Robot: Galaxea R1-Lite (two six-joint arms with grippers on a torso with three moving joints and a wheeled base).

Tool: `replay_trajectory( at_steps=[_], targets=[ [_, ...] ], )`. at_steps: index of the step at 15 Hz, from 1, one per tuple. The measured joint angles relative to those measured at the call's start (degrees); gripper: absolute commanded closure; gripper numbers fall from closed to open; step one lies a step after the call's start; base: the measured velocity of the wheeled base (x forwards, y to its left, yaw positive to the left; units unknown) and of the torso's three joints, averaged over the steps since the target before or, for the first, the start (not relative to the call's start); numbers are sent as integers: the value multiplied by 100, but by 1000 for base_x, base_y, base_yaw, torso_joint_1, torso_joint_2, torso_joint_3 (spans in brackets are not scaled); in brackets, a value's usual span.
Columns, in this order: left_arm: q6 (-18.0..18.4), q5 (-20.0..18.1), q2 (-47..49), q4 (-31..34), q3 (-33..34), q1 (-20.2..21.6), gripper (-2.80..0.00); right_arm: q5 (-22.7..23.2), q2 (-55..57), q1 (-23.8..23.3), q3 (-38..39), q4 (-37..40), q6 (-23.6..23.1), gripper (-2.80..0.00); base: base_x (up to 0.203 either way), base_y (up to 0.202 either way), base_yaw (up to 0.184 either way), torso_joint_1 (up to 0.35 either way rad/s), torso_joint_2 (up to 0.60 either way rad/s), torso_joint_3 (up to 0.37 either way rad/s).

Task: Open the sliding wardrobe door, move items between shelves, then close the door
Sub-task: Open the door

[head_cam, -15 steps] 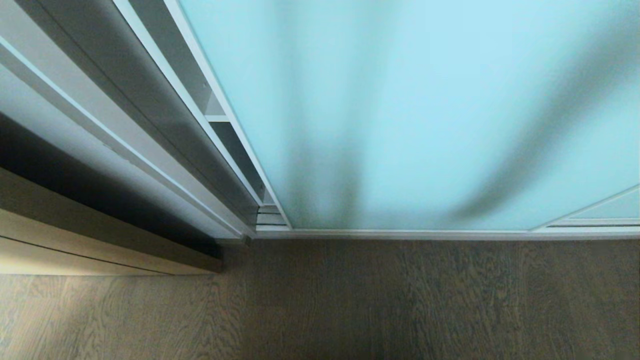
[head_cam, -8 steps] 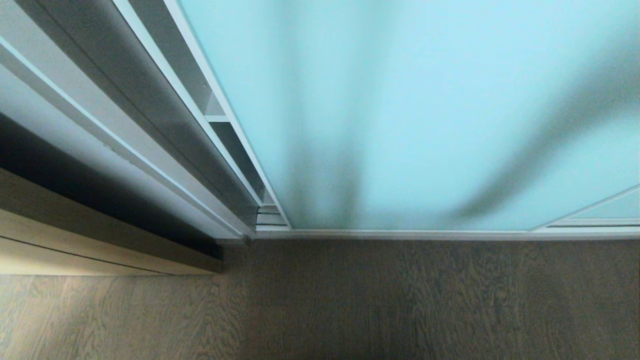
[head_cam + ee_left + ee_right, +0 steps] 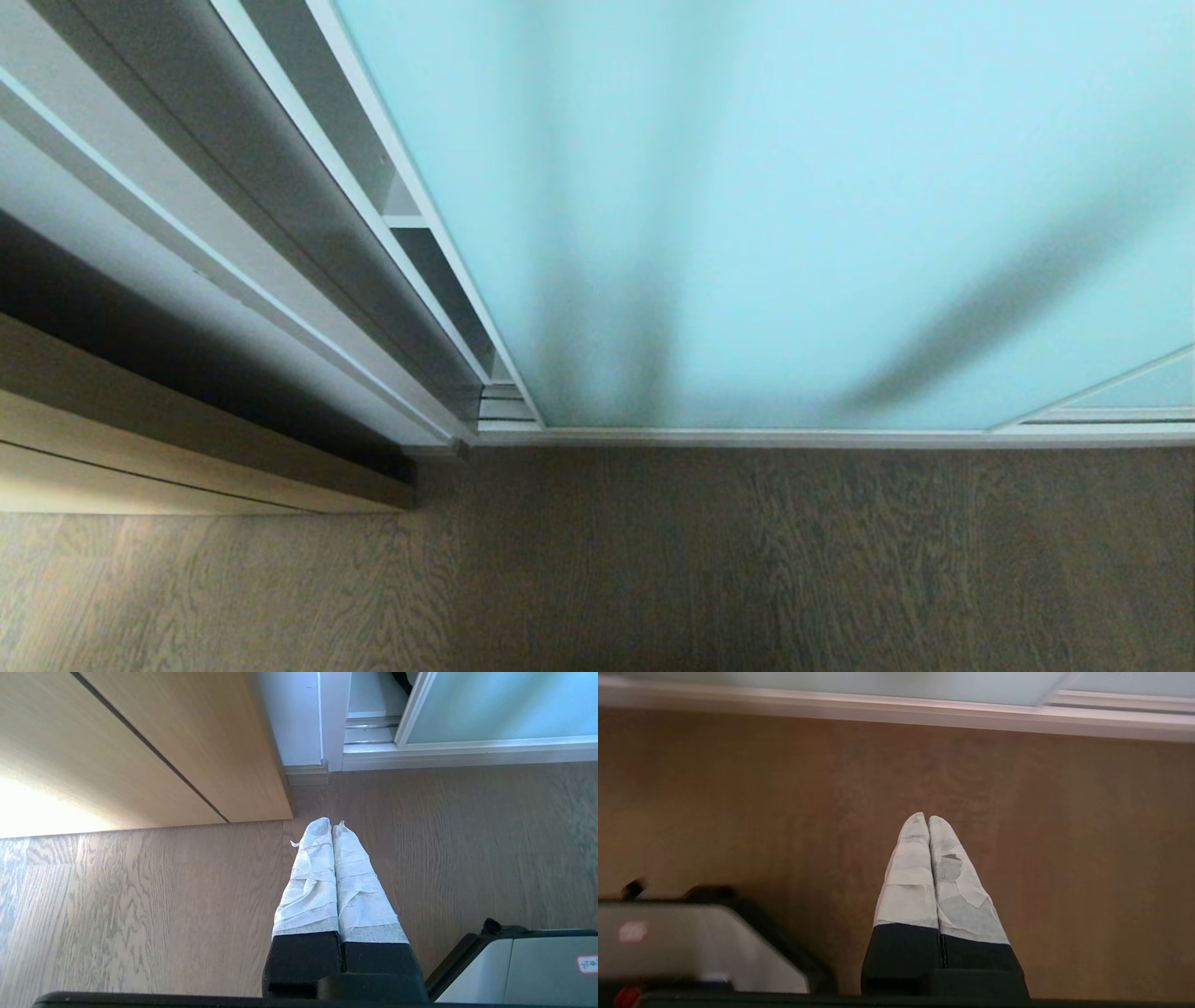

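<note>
Above the wood floor (image 3: 140, 905), your left end effector (image 3: 331, 828) and right end effector (image 3: 923, 820) hang pinched closed, empty, facing the sliding wardrobe door (image 3: 794, 205).

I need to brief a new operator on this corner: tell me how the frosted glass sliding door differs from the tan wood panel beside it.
The sliding door is pale aqua frosted glass; the wood panel is opaque tan wood grain.
The sliding door sits in a slim silver-white frame on a floor track; the wood panel has no frame, only a thin dark seam across it.
The sliding door carries soft dark shadows; the wood panel has a bright sunlit patch.
Both stand upright and reach down to the wood floor.
</note>
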Motion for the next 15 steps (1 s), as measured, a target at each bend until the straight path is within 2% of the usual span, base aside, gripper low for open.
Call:
replay_trajectory(
  at_steps=[2,5,8,15],
  targets=[
    [0,0,0,-2,0,0,0,-143,-364,361,114,218,163,0,0,0,0,0,0,0],
    [0,2,0,0,0,0,0,-500,-1136,596,128,669,244,0,0,0,0,0,0,0],
    [1,2,0,0,0,0,0,-623,-1645,658,155,764,378,0,0,0,0,0,0,0],
    [1,1,0,-2,0,0,0,-622,-1863,664,163,773,434,0,0,0,0,0,0,0]
  ],
)
